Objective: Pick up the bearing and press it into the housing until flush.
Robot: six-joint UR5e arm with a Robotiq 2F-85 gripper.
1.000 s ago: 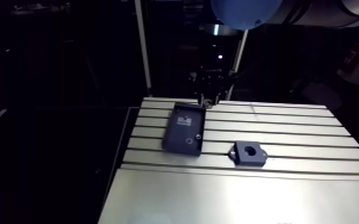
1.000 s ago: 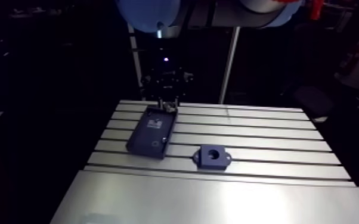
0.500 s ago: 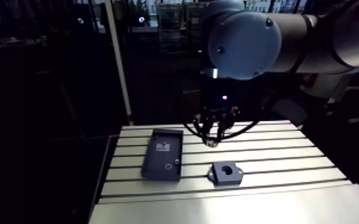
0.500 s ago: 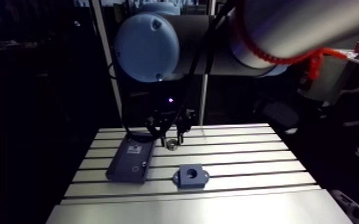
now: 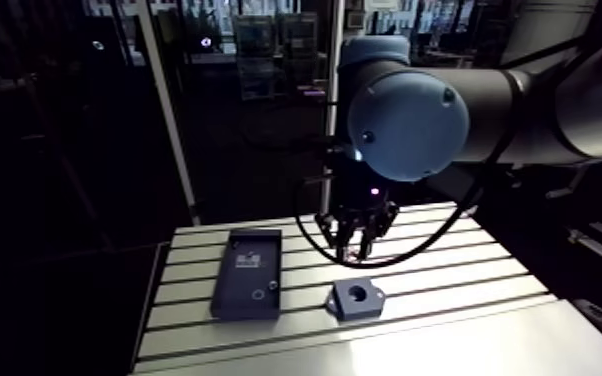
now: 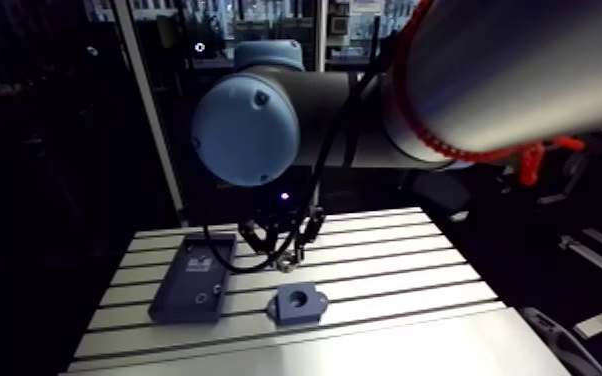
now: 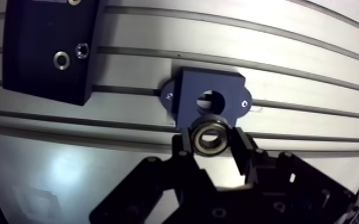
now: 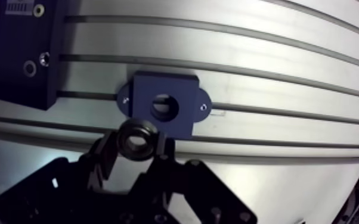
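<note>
Arm view, housing [image 5: 356, 298]: sits flat on the table [image 5: 445, 255], round hole facing up.
Arm view, dark tray [image 5: 248, 286]: lies to the left of the housing, apart from it.
Arm view, gripper [image 5: 357, 245]: hangs above the table, just on the far side of the housing.
Wrist view, bearing [image 7: 210, 137]: pinched between the two fingers, up in the air, close to the housing's hole.

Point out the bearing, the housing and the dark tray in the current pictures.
bearing [image 7: 201, 136], wrist view, on its ring face.
housing [image 7: 188, 98], wrist view, on its flat face beside the bore.
dark tray [image 7: 36, 42], wrist view, on a bare part of its floor.
</note>
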